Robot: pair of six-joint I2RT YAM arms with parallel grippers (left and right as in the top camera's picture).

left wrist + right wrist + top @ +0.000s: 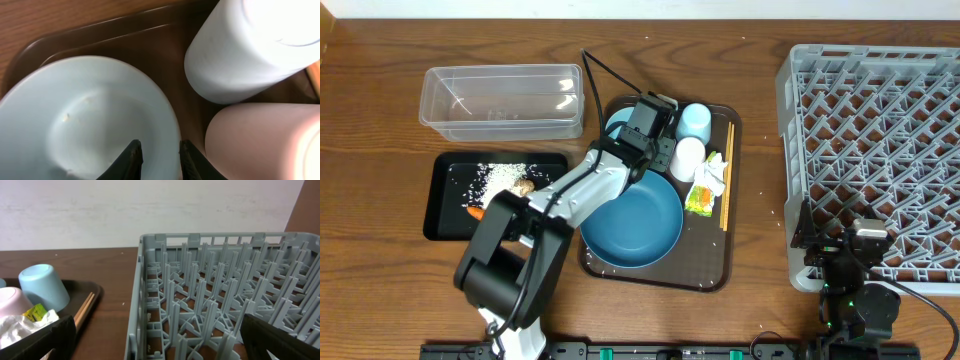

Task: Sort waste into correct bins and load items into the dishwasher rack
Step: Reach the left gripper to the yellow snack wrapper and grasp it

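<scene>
My left gripper (638,128) (160,146) hangs low over the small pale-blue bowl (617,124) (85,120) at the back of the brown serving tray (710,265). It is slightly open, with one finger inside the bowl's rim and the other outside. Beside it stand the pale-blue cup (696,122) (250,45) and the whitish-pink cup (687,158) (260,140). The blue plate (635,228), tissue (716,172), wrapper (699,199) and chopsticks (727,175) lie on the same tray. My right gripper (845,242) (157,340) stands wide open and empty over the near-left corner of the grey rack (875,150) (225,280).
A clear tub (500,100) stands at the back left. In front of it a black tray (445,210) holds rice (500,178), a brown lump (524,187) and a carrot (475,212). Bare table lies between the serving tray and the rack.
</scene>
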